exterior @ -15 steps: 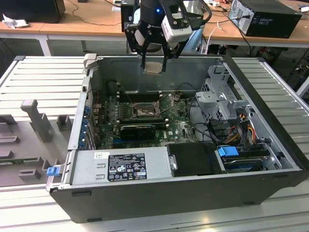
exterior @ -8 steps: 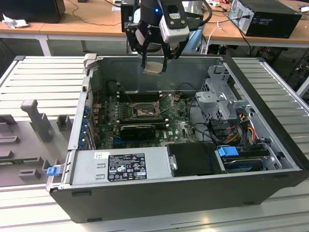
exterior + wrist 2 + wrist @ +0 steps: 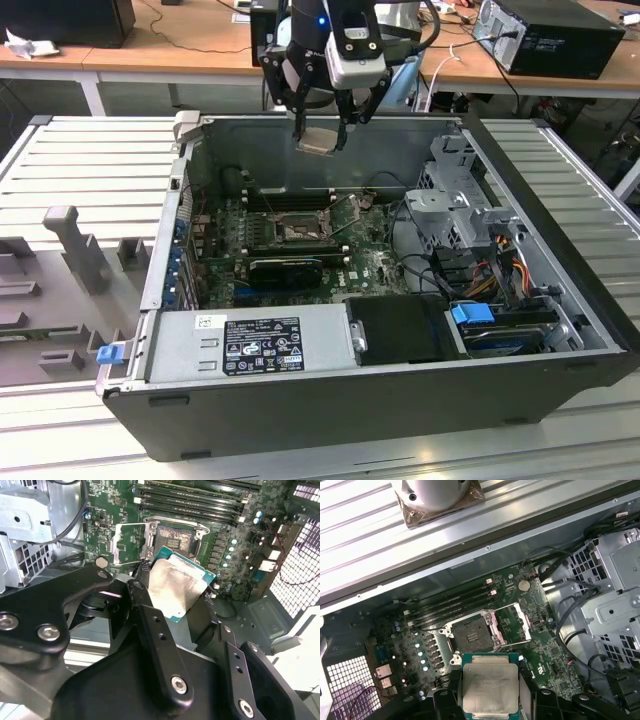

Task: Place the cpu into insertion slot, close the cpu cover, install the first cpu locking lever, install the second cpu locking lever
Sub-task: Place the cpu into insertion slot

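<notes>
A: Gripper (image 3: 320,138), what did we log?
B: Its black metal fingers (image 3: 150,620) were clamped on the cpu (image 3: 318,142), pinching two opposite edges. We saw it held roughly flat in the air over the open case (image 3: 350,400), near the back wall and well above the board.

A: Cpu surface?
B: Flat square with a dull silver lid, smeared and grainy. Green base showed at the edges in both wrist views.

A: Slot (image 3: 470,636)?
B: Small square socket with a dark pin field and a metal frame round it. The cover (image 3: 514,624), a thin shiny plate with a big window, lay flipped open just beside it.

A: Around it?
B: Long black RAM slots (image 3: 452,605) ran just beside the slot, and a row of round capacitors (image 3: 422,655) stood near it. We also marked a black card (image 3: 285,268), a grey boxy power supply (image 3: 250,345), a perforated drive cage (image 3: 455,205), and a ribbed aluminium table (image 3: 90,150) under the case.

A: In the way?
B: In the second wrist view the cpu overlapped the slot's frame. Black cables (image 3: 565,615) crossed the board between cage and slot.
</notes>
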`<state>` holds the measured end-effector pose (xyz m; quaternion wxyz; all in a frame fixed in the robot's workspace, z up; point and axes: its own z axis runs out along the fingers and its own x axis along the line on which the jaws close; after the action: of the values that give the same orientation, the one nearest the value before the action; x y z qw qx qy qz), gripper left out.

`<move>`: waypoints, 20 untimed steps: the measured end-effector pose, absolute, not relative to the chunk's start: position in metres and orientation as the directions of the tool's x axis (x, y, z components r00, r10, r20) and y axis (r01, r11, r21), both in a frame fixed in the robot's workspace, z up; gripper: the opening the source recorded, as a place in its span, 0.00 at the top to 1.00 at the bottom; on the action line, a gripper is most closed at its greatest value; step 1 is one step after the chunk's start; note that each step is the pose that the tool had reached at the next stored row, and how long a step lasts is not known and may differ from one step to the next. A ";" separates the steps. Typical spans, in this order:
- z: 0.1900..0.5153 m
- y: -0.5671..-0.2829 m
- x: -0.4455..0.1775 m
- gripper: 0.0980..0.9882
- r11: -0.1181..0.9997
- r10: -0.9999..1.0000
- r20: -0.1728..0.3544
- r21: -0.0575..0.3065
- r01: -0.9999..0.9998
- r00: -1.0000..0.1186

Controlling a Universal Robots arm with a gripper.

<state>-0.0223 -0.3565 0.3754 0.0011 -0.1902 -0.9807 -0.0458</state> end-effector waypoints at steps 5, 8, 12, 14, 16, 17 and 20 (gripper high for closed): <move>0.375 -0.357 -0.022 0.50 0.910 0.406 0.019 0.089 0.406 -0.914; 0.375 -0.357 -0.022 0.50 0.896 0.435 0.019 0.089 0.435 -0.900; 0.375 -0.357 -0.022 0.50 0.885 0.457 0.019 0.089 0.457 -0.889; 0.375 -0.357 -0.022 0.50 0.877 0.472 0.019 0.089 0.472 -0.881; 0.375 -0.357 -0.022 0.50 0.872 0.481 0.019 0.089 0.481 -0.876; 0.375 -0.357 -0.022 0.50 0.867 0.490 0.019 0.089 0.490 -0.871; 0.375 -0.357 -0.022 0.50 0.855 0.511 0.019 0.089 0.511 -0.859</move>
<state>-0.0223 -0.3566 0.3755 -0.0025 -0.2652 -0.9631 -0.0457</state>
